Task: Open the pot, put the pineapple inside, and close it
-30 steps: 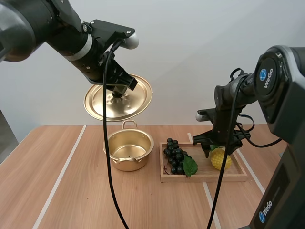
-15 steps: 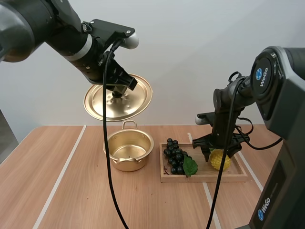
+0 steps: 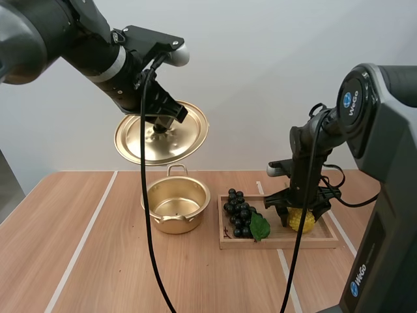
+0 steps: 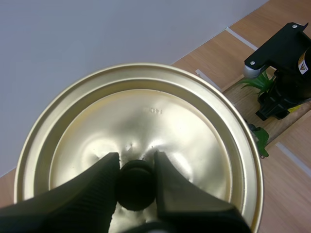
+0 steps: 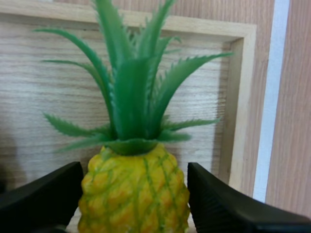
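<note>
So the pineapple is sitting in the wooden tray, at the tray's 3 o'clock end in the high view. My right gripper is down around it, fingers spread wide with one on each side of the yellow body. Nothing clamped there yet. From the right wrist view I honestly can't tell if one finger is brushing the skin or just sitting beside it, and the other one has a visible gap. The green crown sticks out past my fingertips over the tray floor.

The grapes are at the 9 o'clock end of the same tray, well clear of the pineapple. Just off the tray at 9 o'clock is the pot, open, standing on the table.

The lid is up in the air above the pot, tilted. My left gripper has it by the black knob, fingers pinched tight on both sides.
</note>
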Controlling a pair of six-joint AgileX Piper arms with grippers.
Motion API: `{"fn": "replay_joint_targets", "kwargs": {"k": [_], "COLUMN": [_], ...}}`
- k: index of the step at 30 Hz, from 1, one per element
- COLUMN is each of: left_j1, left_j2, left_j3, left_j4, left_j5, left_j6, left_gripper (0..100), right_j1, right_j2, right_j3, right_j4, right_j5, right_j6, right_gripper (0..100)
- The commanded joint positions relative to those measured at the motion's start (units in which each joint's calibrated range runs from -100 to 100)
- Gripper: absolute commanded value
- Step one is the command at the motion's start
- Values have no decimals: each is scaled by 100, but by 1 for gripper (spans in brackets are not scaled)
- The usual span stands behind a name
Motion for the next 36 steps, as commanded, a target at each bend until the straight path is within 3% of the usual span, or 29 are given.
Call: {"fn": "replay_joint_targets", "kwargs": {"k": [1, 20, 21, 22, 25, 36], "left_j1": [-7, -7, -7, -7, -7, -7], "left_j2": [-40, -52, -52, -52, -76, -561], "left_j3": [-46, -46, -46, -46, -46, -46], "left_j4": [-40, -40, -40, -40, -40, -40], "left_j5": [-113, -64, -64, -64, -64, -317], "left_j6": [-43, -52, -52, -60, -60, -60], "left_gripper": [0, 0, 0, 0, 0, 0], "right_j1": [-27, -27, -27, -27, -27, -27], "right_j2": [-30, -30, -30, -30, -30, -238], "right_j3": [21, 21, 21, 21, 21, -305], "right_j4": [-56, -56, -56, -56, -56, -168], "right_j5": [50, -38, -38, -38, -38, 349], "right_j6": [0, 0, 0, 0, 0, 0], "right_gripper": [100, 100, 87, 67, 3, 0]}}
